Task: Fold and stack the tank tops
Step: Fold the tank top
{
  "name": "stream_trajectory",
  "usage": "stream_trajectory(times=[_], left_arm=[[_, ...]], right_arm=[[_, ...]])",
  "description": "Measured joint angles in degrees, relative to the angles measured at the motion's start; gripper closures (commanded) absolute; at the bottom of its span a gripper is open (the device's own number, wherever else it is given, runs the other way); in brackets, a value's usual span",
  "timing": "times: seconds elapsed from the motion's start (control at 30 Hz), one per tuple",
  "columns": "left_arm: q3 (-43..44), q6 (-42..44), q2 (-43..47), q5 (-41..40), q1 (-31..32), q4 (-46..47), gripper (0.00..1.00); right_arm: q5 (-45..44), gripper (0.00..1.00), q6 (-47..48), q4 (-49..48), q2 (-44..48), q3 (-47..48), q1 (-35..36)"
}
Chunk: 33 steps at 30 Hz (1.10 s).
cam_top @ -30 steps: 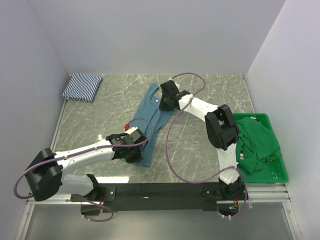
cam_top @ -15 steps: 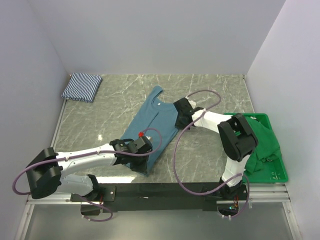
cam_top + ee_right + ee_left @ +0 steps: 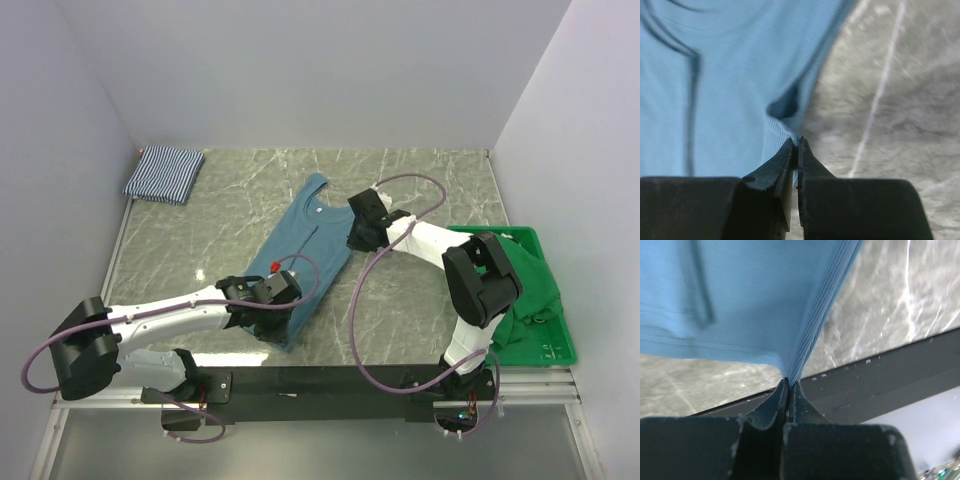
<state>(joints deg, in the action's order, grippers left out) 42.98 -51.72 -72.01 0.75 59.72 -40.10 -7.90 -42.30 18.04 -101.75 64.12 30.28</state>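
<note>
Table (image 3: 430,190): one striped top (image 3: 163,173); left tool (image 3: 788,385), right tool (image 3: 797,142) pinch one teal top (image 3: 305,235).

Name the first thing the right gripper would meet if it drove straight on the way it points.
The teal tank top: the right gripper is shut on its edge, so it would likely just push into that cloth, though depth is unclear.

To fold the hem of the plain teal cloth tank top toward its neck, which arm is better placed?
Left, probably: the left gripper is shut on the hem corner of the teal tank top; the right gripper pinches its side edge nearer the neck.
</note>
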Motion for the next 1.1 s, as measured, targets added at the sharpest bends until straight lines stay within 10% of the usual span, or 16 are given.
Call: stream_trajectory(times=[1.1], left_arm=[[0.0,-2.78,-2.05,-4.44,-16.02,-7.56,0.99]], right_arm=[[1.57,1.0,1.14,5.6,-17.2,25.16,4.09]])
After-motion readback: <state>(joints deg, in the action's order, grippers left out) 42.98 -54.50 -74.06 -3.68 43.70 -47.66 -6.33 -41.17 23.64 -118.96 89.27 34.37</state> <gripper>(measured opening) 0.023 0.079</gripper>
